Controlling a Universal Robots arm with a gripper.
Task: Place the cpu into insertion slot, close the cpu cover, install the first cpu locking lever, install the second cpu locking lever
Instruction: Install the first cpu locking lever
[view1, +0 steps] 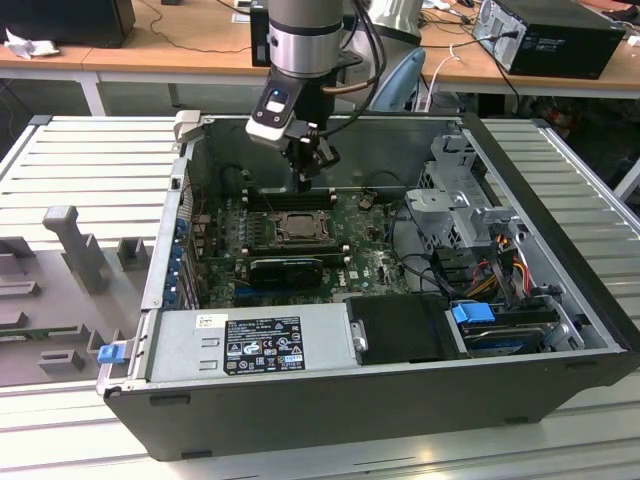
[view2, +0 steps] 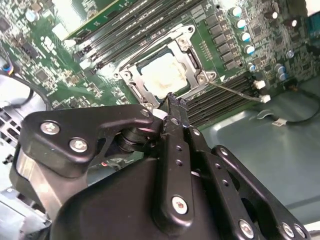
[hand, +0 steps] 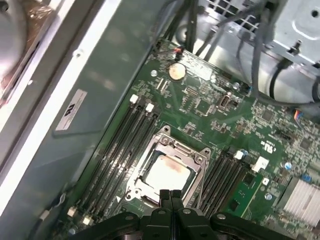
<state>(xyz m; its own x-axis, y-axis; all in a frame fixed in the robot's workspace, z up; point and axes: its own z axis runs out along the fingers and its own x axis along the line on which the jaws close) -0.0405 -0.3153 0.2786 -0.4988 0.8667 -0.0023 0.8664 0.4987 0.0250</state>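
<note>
The computer case (view1: 560, 300) lies open on the ribbed worktop (view1: 90, 160). The green motherboard (view1: 375, 250) lies flat on its floor, toward the exterior view's left. The insertion slot (view1: 297, 228) sits near the middle of the board, between two banks of long black memory slots (hand: 117, 150).

The cpu (hand: 167, 172) lies seated in the slot, its pale face with a brownish smear turned up; in the second wrist view it (view2: 162, 75) fills the middle of the socket. The cpu cover (hand: 186, 150) lies flat over it, so the chip shows through the frame's window. In the second wrist view a thin wire lever (view2: 235, 90) runs out from a corner of the slot across the neighbouring memory slots.

The hand (view1: 306, 182) hangs from the arm over the slot, at the side nearest the case's rear wall. Its two black fingers (hand: 176, 196) are pressed together with no gap, and nothing is held between them. In both wrist views the tips (view2: 172, 98) point at the slot's edge, apparently just clear of it, though contact is hard to judge.

A black card (view1: 285, 268) stands beside the slot on the side toward the grey power supply (view1: 250, 340), which lines the case's near wall. A coin battery (hand: 176, 71) sits near the board's edge.
</note>
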